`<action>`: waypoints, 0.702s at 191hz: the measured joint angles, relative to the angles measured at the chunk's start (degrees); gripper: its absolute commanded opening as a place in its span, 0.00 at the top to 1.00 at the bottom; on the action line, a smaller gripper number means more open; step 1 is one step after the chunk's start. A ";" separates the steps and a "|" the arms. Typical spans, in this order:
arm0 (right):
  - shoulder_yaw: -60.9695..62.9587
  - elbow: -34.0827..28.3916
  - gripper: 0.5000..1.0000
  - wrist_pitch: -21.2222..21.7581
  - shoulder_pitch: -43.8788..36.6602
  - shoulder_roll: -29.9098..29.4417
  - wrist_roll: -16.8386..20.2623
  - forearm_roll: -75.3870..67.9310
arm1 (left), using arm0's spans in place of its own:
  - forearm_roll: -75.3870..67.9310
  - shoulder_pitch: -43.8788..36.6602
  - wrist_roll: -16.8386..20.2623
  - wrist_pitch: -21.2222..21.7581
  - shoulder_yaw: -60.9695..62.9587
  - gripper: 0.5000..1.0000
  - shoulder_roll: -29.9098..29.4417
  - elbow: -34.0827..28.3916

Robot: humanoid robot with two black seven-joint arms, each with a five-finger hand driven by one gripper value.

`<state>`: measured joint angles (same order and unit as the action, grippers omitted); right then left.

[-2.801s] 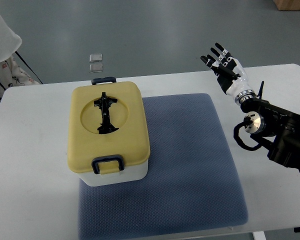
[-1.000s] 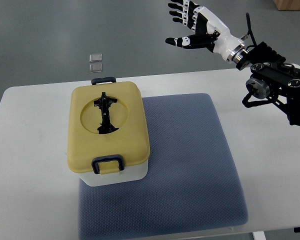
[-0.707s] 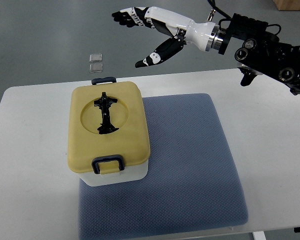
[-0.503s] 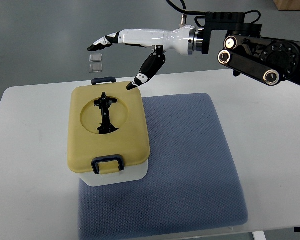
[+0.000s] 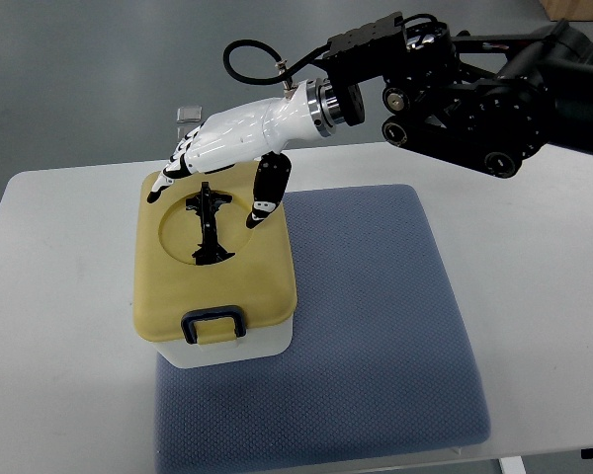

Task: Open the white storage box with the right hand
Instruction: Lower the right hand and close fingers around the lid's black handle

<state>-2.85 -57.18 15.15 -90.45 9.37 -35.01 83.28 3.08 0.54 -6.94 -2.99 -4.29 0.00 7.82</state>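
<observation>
The right hand (image 5: 222, 158) hung spread over the far end of the white storage box (image 5: 215, 265), palm down, fingers (image 5: 168, 176) splayed wide and the thumb (image 5: 262, 202) reaching down toward the lid on the other side, holding nothing. Its dark arm (image 5: 455, 74) ran in from the right, high above the table (image 5: 69, 326). Directly beneath the hand lay the yellow lid (image 5: 212, 276), and between the fingers and the thumb sat the black handle (image 5: 209, 225), folded flat in its round recess; whether any fingertip was actually touching the lid I could not tell from where I stood, though the thumb tip looked very close to it. Nearer to the robot than the hand, at the box's front edge, the dark latch (image 5: 213, 325) looked closed down, and the lid sat square and flush on the white body. The box rested on the left part of the blue-grey mat (image 5: 376, 326), which stretched away below and to the right of the hand. So by my reckoning the opening itself had not begun: the approach seemed about done, and what remained was to take hold of the handle or the latch, free the lid and lift it away. The left hand was nowhere to be seen.
</observation>
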 measured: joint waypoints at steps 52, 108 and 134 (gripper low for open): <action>-1.55 0.18 0.44 -0.97 -0.53 -2.40 0.01 3.02 | 0.00 -0.01 0.00 0.00 0.00 0.00 0.00 0.00; -1.56 1.61 0.61 -2.94 -0.17 -2.79 0.01 3.73 | 0.00 -0.01 0.00 0.00 0.00 0.00 0.00 0.00; -1.55 1.80 0.72 -3.17 -0.10 -2.71 0.01 3.74 | 0.00 -0.02 0.00 0.00 0.00 0.00 0.00 0.00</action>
<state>-4.40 -55.38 11.99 -90.55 6.66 -35.00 87.01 3.08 0.52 -6.94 -2.99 -4.29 0.00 7.82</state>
